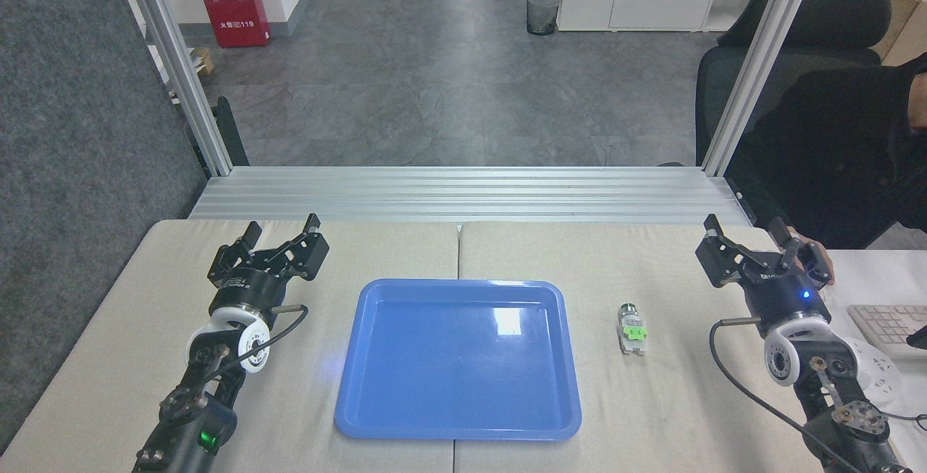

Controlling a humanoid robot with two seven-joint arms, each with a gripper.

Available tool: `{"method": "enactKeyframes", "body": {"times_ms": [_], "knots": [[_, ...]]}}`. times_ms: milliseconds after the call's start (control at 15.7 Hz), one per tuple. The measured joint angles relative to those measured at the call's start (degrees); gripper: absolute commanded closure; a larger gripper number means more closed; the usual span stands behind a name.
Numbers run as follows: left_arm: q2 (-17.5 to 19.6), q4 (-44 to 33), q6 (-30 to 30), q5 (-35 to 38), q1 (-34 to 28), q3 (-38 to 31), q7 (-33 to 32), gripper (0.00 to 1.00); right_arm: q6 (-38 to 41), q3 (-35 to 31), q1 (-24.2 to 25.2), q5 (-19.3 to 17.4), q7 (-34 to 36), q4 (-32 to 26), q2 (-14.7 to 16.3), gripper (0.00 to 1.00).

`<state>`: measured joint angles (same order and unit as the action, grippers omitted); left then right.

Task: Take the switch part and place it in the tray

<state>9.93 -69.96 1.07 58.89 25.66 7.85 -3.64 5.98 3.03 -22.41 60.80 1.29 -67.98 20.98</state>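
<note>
- The tray (458, 361) lies nearest on the tabletop (652, 400), holding nothing; placement is not yet done.
- The switch part (632, 328) rests on the tabletop just right of the tray, untouched, so the pickup is not yet done either.
- The right gripper (750, 241), fingers apart and holding nothing, hangs well apart from the part.
- The left gripper (281, 232), likewise spread and unladen, sits left of the tray.
- Judged so, the whole task remains.
</note>
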Motion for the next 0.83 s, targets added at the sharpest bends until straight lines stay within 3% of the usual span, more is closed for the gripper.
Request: {"method": "enactKeyframes", "body": {"times_ms": [830], "knots": [[0.0,0.0,0.0,0.0,0.0,0.0,0.0,0.00,-0.1,0.1,0.0,0.1,0.0,0.0,-0.8,0.02]]}}
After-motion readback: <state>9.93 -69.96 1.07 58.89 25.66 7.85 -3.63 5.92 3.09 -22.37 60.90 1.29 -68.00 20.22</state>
